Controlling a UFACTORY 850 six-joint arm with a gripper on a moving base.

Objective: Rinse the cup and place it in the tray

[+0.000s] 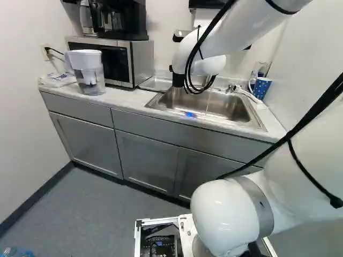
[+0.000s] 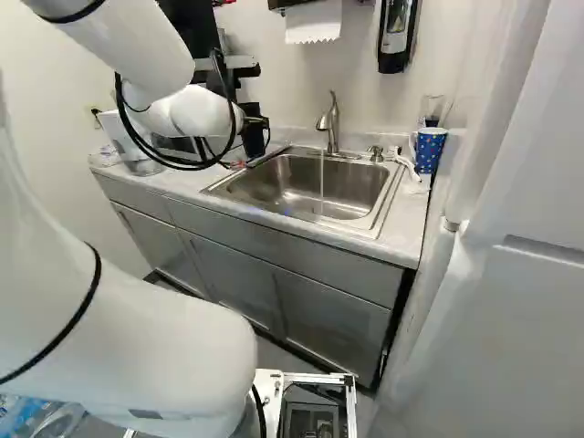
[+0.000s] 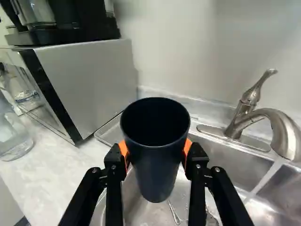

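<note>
Dark navy cup (image 3: 155,155): one, clenched between both orange pads of our gripper (image 2: 248,111), mouth up, held above the sink end beside the metal tray (image 3: 111,134). It isn't standing in the tray. We count one sink (image 2: 306,187), one faucet (image 2: 331,123) and one thin water stream (image 3: 265,179); the stream falls into the sink, apart from the cup.

Second cup: one blue polka-dot cup (image 2: 430,151), on the counter (image 2: 411,214) near the wall, with one clear glass (image 2: 432,108) just behind it. Below we count three grey cabinet doors (image 1: 147,160).

View differences: wrist view is the only one where we can see into the navy cup and get both fingers on its sides. It also shows one slim metal utensil (image 3: 174,213) below the cup; we can't tell whether that lies in the tray or the sink. Left base view gives us one microwave (image 1: 120,59) with one coffee maker (image 1: 120,19) on top and one filter pitcher (image 1: 90,72) beside it, whole. Right base view gives us the faucet in full, one paper towel (image 2: 313,20) hanging and one wall soap dispenser (image 2: 397,32). Polka-dot cup shows in both base views, out of the wrist view.
</note>
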